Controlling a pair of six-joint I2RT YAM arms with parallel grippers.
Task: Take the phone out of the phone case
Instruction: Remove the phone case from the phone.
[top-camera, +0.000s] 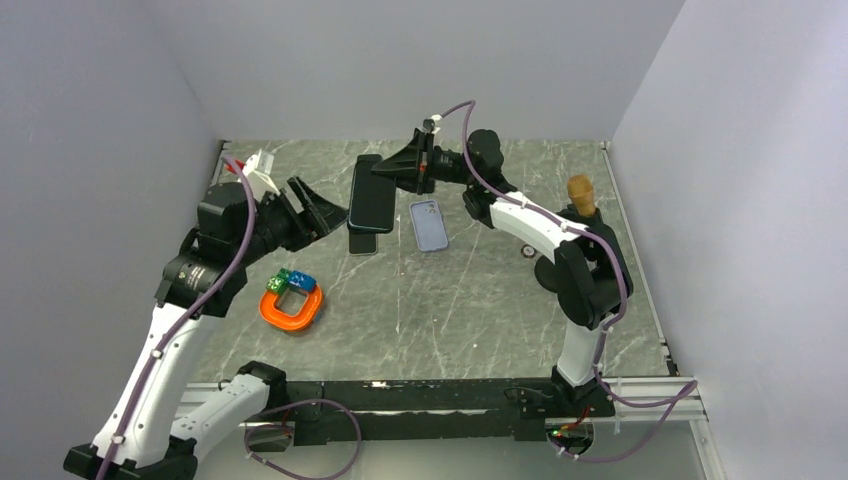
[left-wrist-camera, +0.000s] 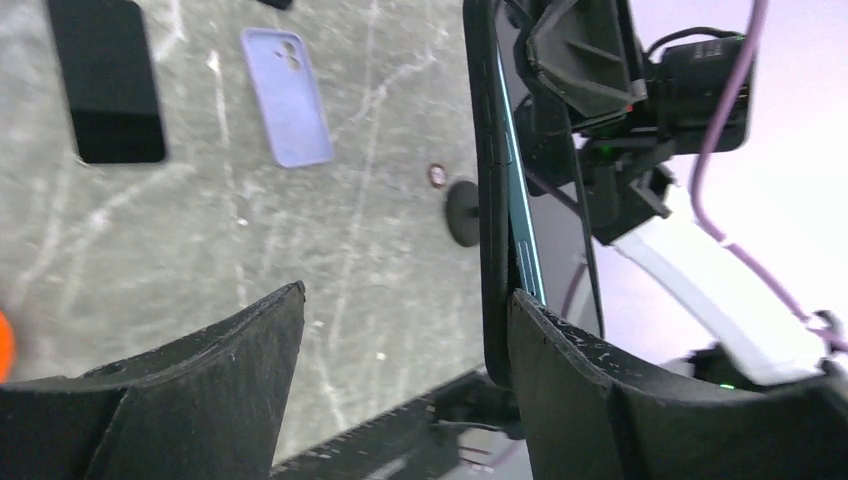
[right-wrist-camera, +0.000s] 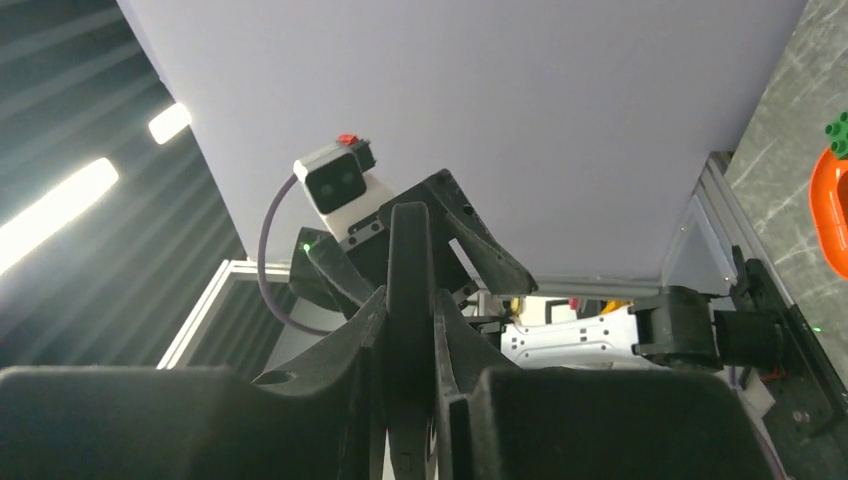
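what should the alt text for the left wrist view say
A dark phone with a teal edge is held edge-on above the table, clamped by the right gripper, just beyond the open black fingers of the left gripper. Behind it on the marble table lie a lilac case and a flat black slab.

Overhead and close wrist views, common phone (top-camera: 372, 193)

Phone (top-camera: 372, 195): dark slab with a teal side edge, seated in black phone case (left-wrist-camera: 487, 200). Was held clear of the table, broad face upward, long axis running near to far, pinched by right gripper (top-camera: 390, 176).
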